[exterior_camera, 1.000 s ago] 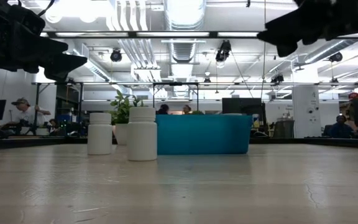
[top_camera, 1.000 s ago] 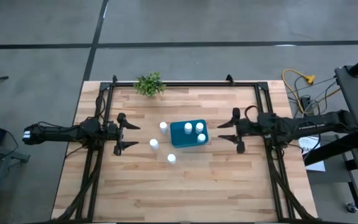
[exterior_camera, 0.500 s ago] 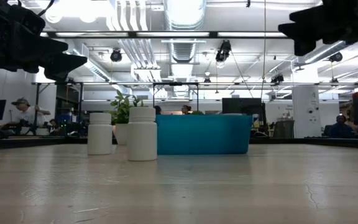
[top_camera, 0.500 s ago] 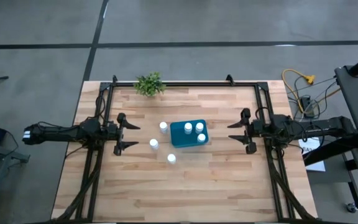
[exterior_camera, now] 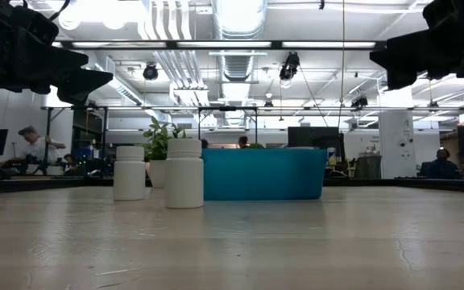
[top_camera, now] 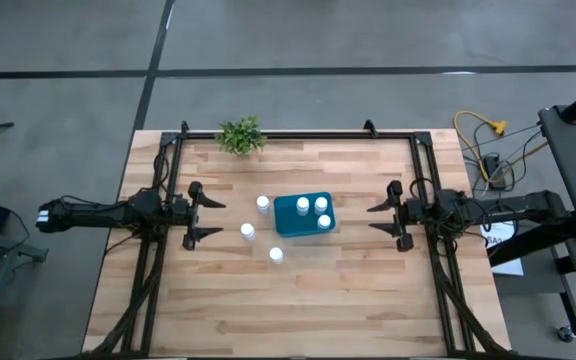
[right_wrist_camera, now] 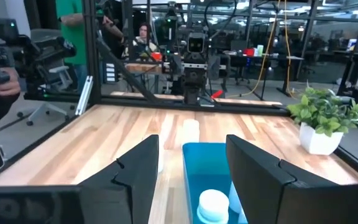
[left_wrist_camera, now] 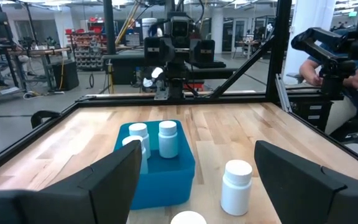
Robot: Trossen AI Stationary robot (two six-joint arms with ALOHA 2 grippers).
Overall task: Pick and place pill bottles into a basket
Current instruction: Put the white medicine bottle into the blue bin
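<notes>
Left gripper [top_camera: 204, 210]: jaws spread wide, empty, hovering above the table at its left side.
Nearest bottle [top_camera: 248, 232]: just ahead of the left gripper, standing upright on the wood, clear of the basket.
Other loose bottles: one [top_camera: 263, 204] ahead and close beside the basket's near wall; one [top_camera: 276, 255] ahead and off to the gripper's right.
Basket [top_camera: 289, 219]: beyond the loose bottles, three white caps showing inside.
Right gripper [top_camera: 389, 213]: fingers partly apart, holding nothing, on the far side of the basket, well apart from it.
Step judged: reach for the nearest bottle.
Recommendation: lower until the fingers straddle the body below the cap, close squarely, lift before travelling, release over the basket's empty end.
Risk: a low sideways approach may topple the neighbouring bottle.
</notes>
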